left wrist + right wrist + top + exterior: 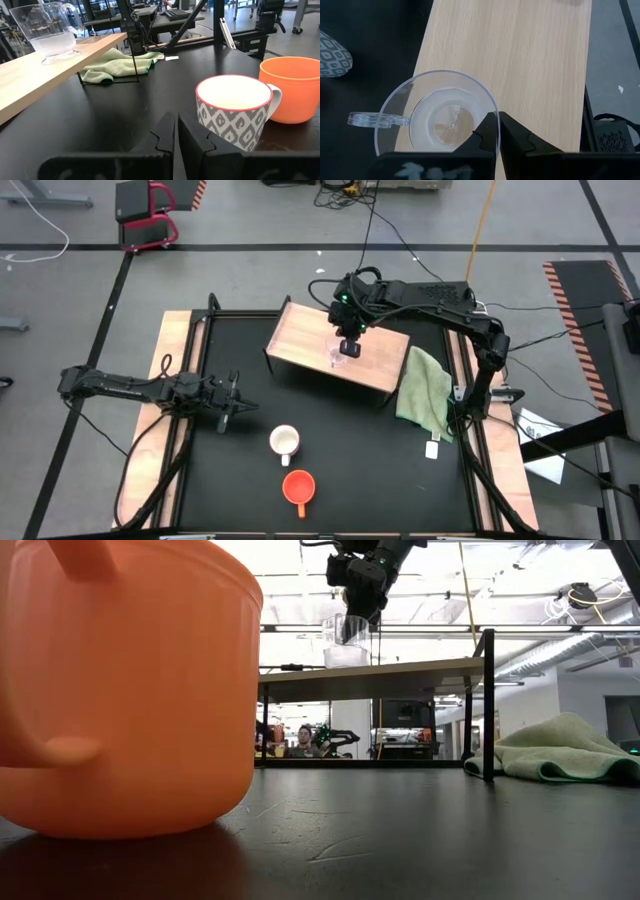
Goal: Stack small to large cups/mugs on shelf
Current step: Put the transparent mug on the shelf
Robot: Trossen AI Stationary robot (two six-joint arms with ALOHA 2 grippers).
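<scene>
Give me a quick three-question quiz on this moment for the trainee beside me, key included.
1. True or false: the clear cup stands on the shelf.
2. Which cup lies nearer the left gripper: A the white patterned mug, B the orange mug?
3. What lies on the table just beyond the shelf's end, on the right arm's side?

Key
1. True; the right gripper, fingers shut, pinches its rim.
2. A.
3. A green cloth.

Clear cup (339,352) upright on shelf (300,335), mugs (285,441) below
</scene>
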